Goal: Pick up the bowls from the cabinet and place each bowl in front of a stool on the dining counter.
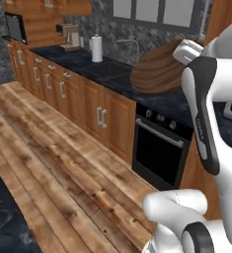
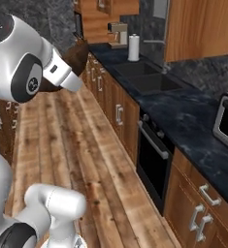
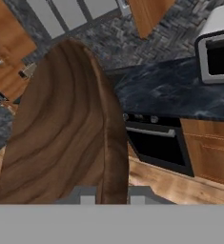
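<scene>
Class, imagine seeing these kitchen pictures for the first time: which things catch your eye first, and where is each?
The wide dark brown wooden bowl stands out first, held up in the gripper above the plank floor. Behind it, the black oven sits under the dark marbled counter, with a white paper towel roll beside the sink.

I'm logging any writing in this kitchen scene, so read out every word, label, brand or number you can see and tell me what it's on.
There is no text that can be read.
Robot arm: a faint vertical marking on the dark forearm panel, too small and blurred to read.
Oven: knobs on its panel, no legible numbers.
Wooden bowl at the gripper: wood grain, no label.
</scene>
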You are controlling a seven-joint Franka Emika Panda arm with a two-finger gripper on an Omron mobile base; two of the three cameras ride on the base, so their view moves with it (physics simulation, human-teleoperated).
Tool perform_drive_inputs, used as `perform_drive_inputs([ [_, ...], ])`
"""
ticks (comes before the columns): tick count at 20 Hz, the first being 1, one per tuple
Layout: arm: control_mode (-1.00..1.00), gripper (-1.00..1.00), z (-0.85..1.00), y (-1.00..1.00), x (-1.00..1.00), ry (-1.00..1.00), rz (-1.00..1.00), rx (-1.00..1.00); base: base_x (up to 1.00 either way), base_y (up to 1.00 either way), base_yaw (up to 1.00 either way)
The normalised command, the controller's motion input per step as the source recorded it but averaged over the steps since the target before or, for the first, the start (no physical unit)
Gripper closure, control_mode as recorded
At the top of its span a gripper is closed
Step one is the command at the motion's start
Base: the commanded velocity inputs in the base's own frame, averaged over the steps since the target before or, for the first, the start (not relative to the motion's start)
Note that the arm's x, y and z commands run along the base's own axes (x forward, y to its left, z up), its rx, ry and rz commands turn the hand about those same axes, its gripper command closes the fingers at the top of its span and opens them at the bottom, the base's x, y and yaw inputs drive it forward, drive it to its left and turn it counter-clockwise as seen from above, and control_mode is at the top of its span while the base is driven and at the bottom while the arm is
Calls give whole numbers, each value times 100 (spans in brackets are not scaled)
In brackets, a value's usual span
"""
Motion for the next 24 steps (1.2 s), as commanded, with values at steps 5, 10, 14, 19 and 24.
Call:
perform_drive_inputs([
  [5, 100, 100, 0, 0, 0, 0, 0, 0, -94, 0, 34],
  [10, 100, 100, 0, 0, 0, 0, 0, 0, -91, 4, 29],
  [14, 100, 100, 0, 0, 0, 0, 0, 0, -71, 11, 25],
  [19, 100, 100, 0, 0, 0, 0, 0, 0, -58, 16, 23],
  [24, 100, 100, 0, 0, 0, 0, 0, 0, -62, 13, 27],
])
